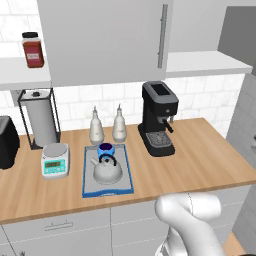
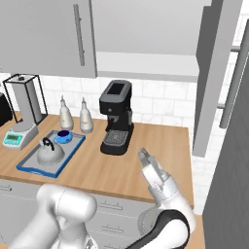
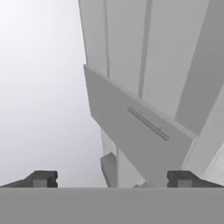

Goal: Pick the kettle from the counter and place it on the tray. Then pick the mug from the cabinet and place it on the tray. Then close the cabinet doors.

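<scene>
Two items are sitting on the tray [image 1: 88,172]: the kettle [image 1: 107,170] and the mug [image 1: 105,149], lower left of frame.
The gripper [image 2: 144,156], jaws apart and empty, is hanging lower centre; the right cabinet door [image 2: 214,73] is standing open, and a glancing push risks slipping off its edge.

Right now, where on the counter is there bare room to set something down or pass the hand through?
Free: the counter right of the coffee machine, out to its end, and the front strip before the tray. Crowded: the left, with kettle and mug on the tray, scale, two bottles and paper-towel holder packed close.
</scene>
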